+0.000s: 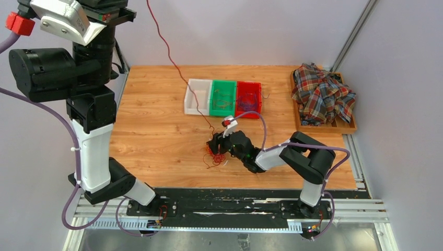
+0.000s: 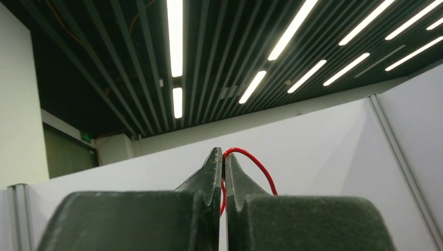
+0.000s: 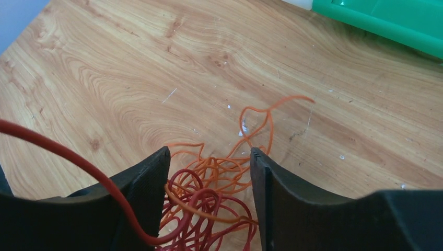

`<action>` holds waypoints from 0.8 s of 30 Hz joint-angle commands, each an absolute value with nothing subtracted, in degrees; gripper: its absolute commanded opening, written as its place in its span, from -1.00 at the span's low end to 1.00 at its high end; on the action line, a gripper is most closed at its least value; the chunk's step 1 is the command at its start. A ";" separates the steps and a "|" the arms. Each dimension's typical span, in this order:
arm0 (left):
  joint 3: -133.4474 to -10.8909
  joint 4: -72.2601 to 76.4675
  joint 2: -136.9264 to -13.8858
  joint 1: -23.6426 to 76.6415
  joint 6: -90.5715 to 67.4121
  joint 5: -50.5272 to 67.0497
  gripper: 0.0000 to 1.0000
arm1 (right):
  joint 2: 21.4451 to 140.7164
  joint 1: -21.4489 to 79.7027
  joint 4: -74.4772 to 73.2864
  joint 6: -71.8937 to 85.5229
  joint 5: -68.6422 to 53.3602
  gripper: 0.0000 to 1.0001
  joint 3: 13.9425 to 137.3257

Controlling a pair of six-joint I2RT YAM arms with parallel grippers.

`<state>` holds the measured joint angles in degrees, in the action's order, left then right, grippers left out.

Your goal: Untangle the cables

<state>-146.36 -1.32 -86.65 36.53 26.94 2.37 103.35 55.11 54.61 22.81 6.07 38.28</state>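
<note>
- Wood-grain table (image 1: 156, 136) with white partition walls round it. The left wrist view shows ceiling strip lights, the walls and the left jaws.
- left gripper (image 2: 223, 161): jaws shut tight on the red cable (image 2: 257, 166), which loops out over one fingertip. It points up at the ceiling.
- right gripper (image 3: 209, 157): jaws apart, low at the table, straddling the bunch of cables (image 3: 203, 204). Red and orange loops sit between the fingers, nothing pinched.
- Outward: the bunch sits mid-table, near side of the white bin (image 1: 197, 97), green bin (image 1: 223, 98) and red bin (image 1: 248, 98). Plaid shirt (image 1: 323, 94) sits in a tray at far right.
- Risk 1: the bunch isn't pinned. More pull on the red cable would likely lift or drag the whole bunch instead of sliding one strand free.
- Risk 2: if the right jaws close where they are, they'd probably catch several strands, red ones included. That would lock the strand under tension and tighten the knot.
- Risk 3: a red strand crosses one right finger and could snag when that arm moves.
- Views: only the overhead shows the red cable running from the bunch past the white bin and out of the top edge. The left jaws aren't visible there.
- Only the left wrist view confirms the pinch. Only the right wrist view shows the loops inside the open jaws.
</note>
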 commanded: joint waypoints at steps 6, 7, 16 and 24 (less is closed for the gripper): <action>-150.85 14.35 -90.07 37.13 43.98 5.57 -0.99 | 105.22 57.15 55.35 22.99 10.31 0.32 37.37; -151.37 15.82 -90.38 37.17 46.77 6.51 -0.99 | 105.28 57.33 55.25 22.77 10.67 0.33 37.44; -148.05 24.64 -88.40 37.18 61.17 10.86 -0.99 | 103.89 59.15 52.83 22.38 18.38 0.29 36.29; -124.58 20.23 -75.59 37.18 58.29 2.35 -0.99 | 96.79 59.00 57.03 20.05 21.20 0.43 31.87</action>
